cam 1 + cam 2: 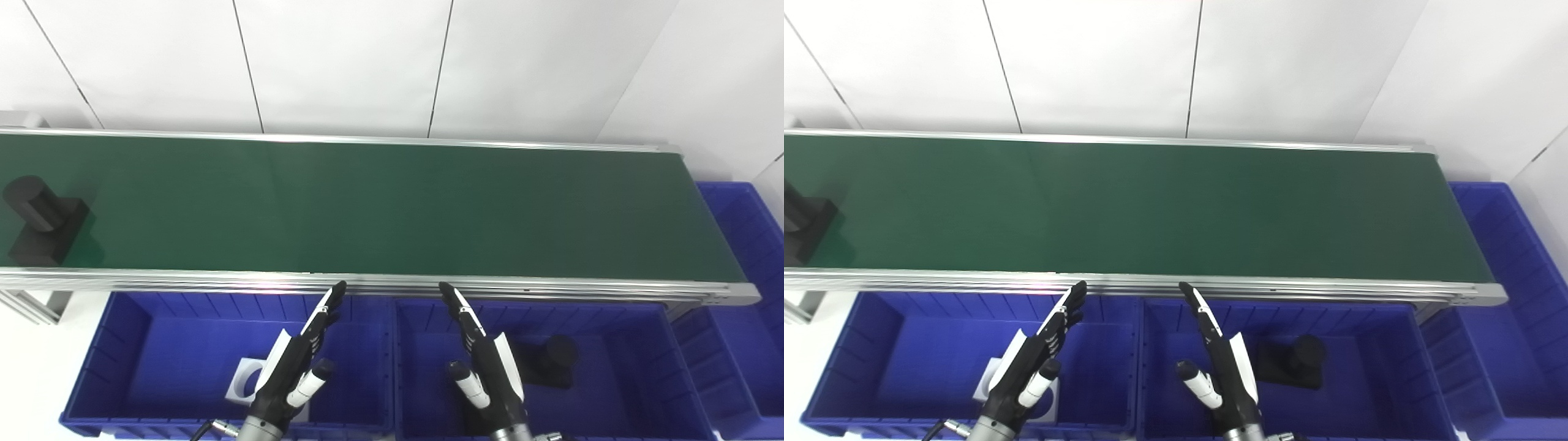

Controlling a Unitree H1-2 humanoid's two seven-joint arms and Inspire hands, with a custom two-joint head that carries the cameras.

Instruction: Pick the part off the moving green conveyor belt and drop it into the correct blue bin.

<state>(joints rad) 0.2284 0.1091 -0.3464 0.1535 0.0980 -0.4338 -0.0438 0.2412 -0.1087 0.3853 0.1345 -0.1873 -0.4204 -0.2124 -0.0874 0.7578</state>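
Black block-and-cylinder part (43, 217) rides the belt (392, 208); both hands (294, 367) (484, 367) spread, empty.

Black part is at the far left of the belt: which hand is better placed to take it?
Left, probably. The left hand waits open nearer the black part; the right hand, also open, is farther along.

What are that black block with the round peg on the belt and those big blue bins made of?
The black block with a round peg looks like matte plastic, no shine, possibly printed. The blue bins look like moulded plastic: ribbed walls, slight gloss.
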